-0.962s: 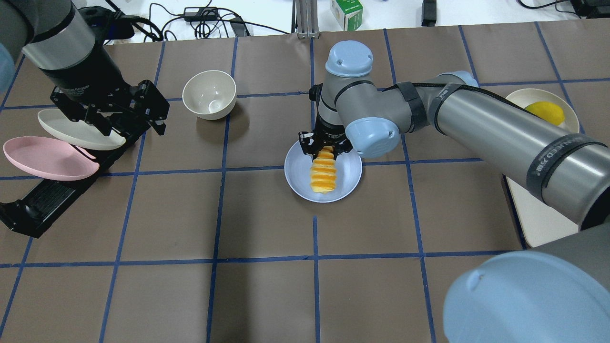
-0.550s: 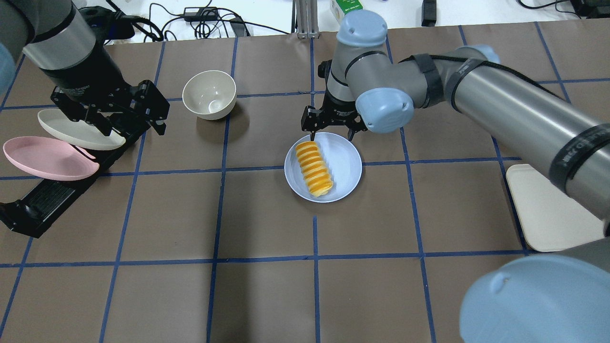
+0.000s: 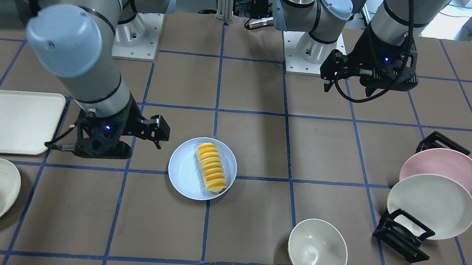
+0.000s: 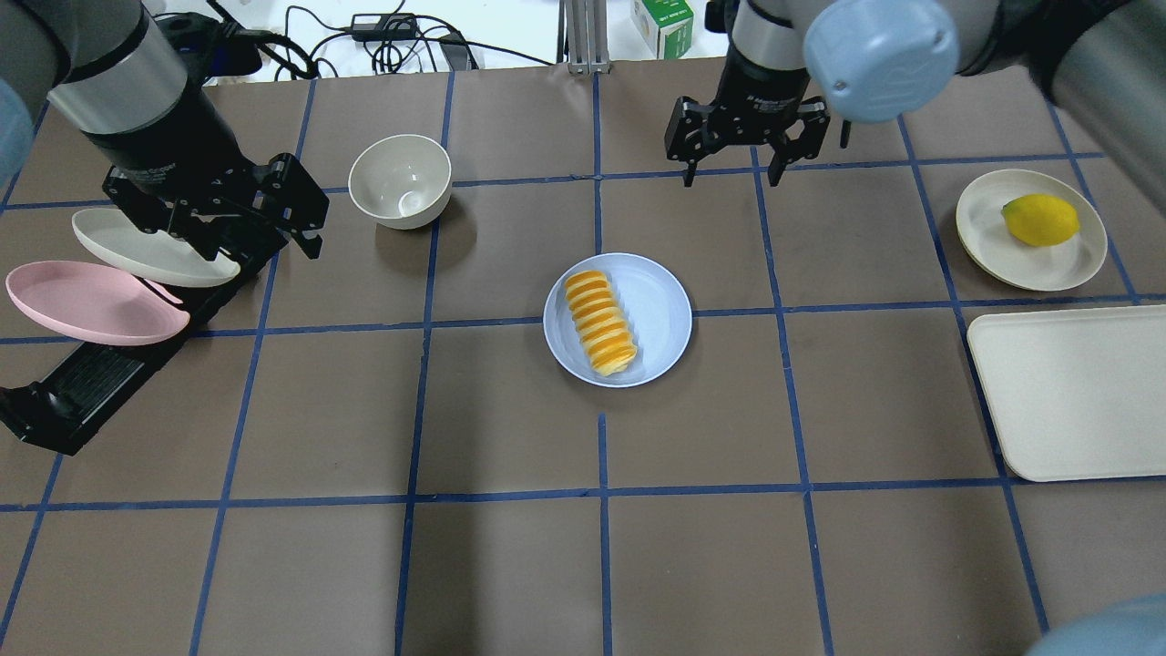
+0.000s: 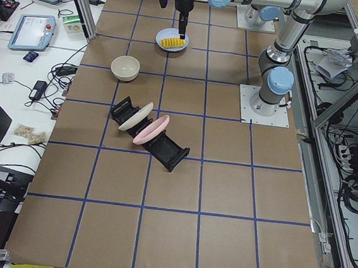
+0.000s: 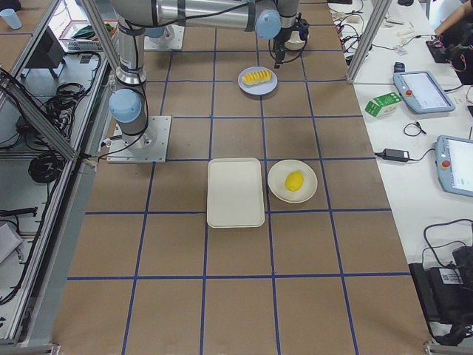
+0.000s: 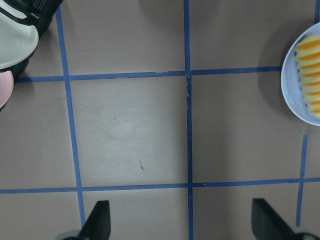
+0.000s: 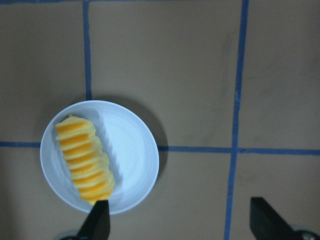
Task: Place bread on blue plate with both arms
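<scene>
A second ago the right arm's black two-finger end effector (image 4: 733, 169) was down on the round pale lavender-blue plate (image 4: 658, 314), clenched on the far end of the ridged golden-orange bread loaf (image 4: 600, 322). Half a second ago it had let go and was hanging just past the rim. Now it has pulled well clear of the plate and risen, with its jaws spread wide and nothing between them. The bread has been left behind, on the robot's side of that end effector and a little to its left. It lies flat and slightly aslant across one half of the plate, and the other half is bare. Since the release it has not stirred, and the plate sits where it was on the brown, blue-taped tabletop (image 4: 510, 565). The left arm's black end effector (image 7: 182, 217) has not moved at all through this. It hangs released and empty, far off to the plate's side, high above the tabletop and clear of the black rack (image 4: 86, 387) that holds the cream-white plate (image 4: 137, 244) and the pink plate (image 4: 82, 301). From where I stand the placing looks finished: the loaf rests wholly within the rim and seems steady enough not to roll. All that looks left is for the right arm to finish backing away.
</scene>
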